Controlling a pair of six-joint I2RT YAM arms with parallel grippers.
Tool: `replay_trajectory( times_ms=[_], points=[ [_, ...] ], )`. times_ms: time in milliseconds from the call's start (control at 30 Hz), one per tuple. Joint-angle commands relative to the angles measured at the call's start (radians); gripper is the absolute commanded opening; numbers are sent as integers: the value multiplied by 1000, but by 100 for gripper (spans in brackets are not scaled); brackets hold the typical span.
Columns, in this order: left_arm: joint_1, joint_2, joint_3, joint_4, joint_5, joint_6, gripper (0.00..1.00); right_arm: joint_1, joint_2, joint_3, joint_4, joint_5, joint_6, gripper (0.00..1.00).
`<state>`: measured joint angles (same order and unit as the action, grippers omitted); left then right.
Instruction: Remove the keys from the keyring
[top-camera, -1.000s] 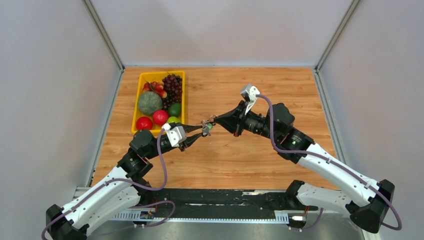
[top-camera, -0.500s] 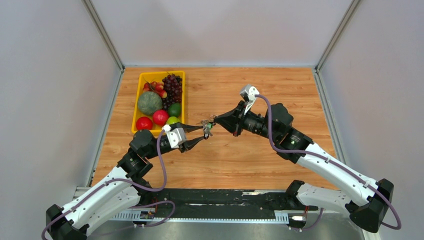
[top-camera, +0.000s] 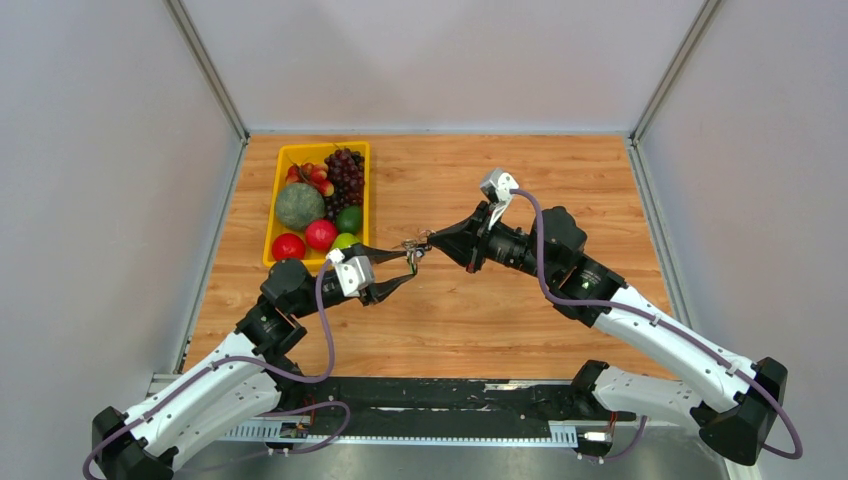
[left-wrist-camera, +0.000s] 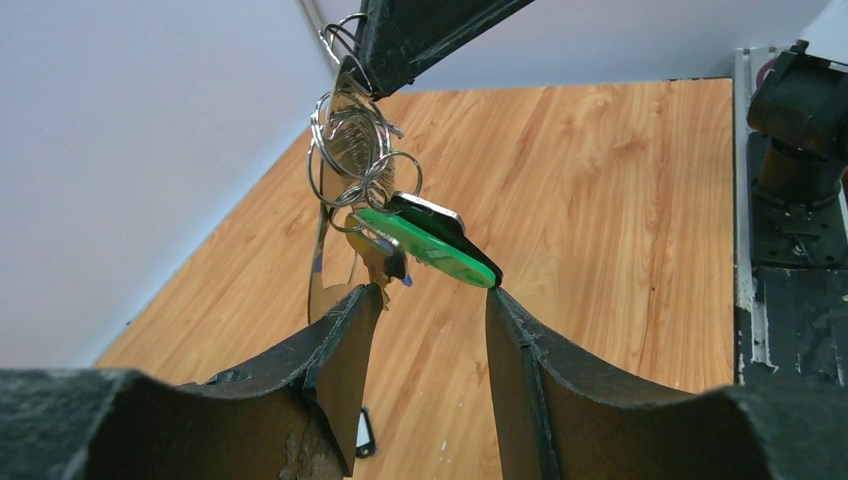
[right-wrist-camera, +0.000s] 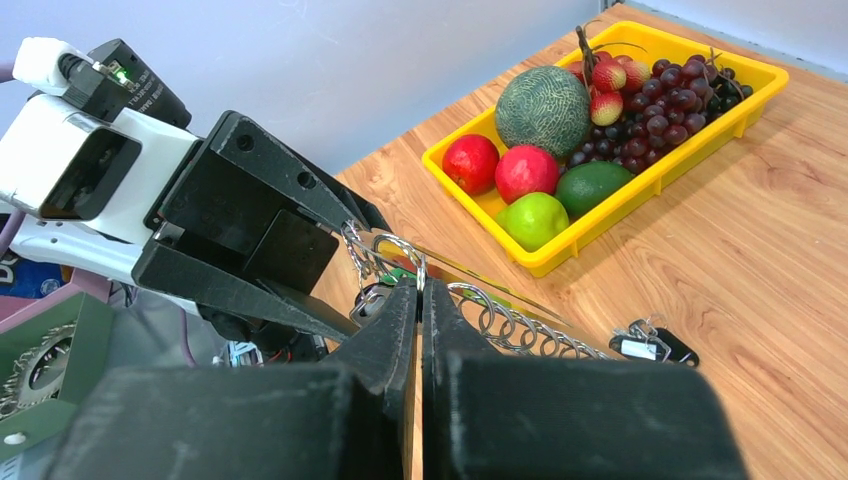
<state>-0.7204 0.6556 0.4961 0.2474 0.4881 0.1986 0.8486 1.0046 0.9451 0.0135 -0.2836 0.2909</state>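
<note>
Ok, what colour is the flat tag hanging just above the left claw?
Bright green tag with a dark edge; the left wrist view shows it best.

Clamped tight on keyring (right-wrist-camera: 392, 252) with right gripper (right-wrist-camera: 419, 288), off the near corner of yellow tray (right-wrist-camera: 660, 180) — left gripper (right-wrist-camera: 352, 280) spread wide just past, nearer to tray. Loose black tag (right-wrist-camera: 655, 346) on wood near tray's front wall. In tray: melon (right-wrist-camera: 543, 110), apples (right-wrist-camera: 528, 172), grapes (right-wrist-camera: 665, 100).
</note>
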Motion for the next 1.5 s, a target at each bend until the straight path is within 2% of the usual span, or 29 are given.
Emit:
replay_trajectory(
  times_ms=[0, 233, 500, 1033, 1167, 1300, 1467],
  points=[
    [-5, -4, 6, 4, -32, 30, 52, 5, -11, 1, 83, -30, 21, 0],
    [-5, -2, 7, 2, -32, 28, 53, 5, -9, -9, 91, -34, 29, 0],
    [-5, 2, 1, 6, -18, 24, 62, 5, -11, 6, 91, -44, 29, 0],
    [-5, 6, -6, 18, 50, 29, 63, 6, -15, 17, 91, -60, 34, 0],
    [-6, 3, -12, 35, 85, 32, 58, 5, -8, 18, 91, -69, 36, 0],
    [-8, 2, -11, 34, 71, 33, 40, 5, -9, 13, 91, -65, 32, 0],
    [-8, 5, -11, 32, 59, 32, 33, 5, -23, 1, 91, -31, 21, 0]
  ],
)
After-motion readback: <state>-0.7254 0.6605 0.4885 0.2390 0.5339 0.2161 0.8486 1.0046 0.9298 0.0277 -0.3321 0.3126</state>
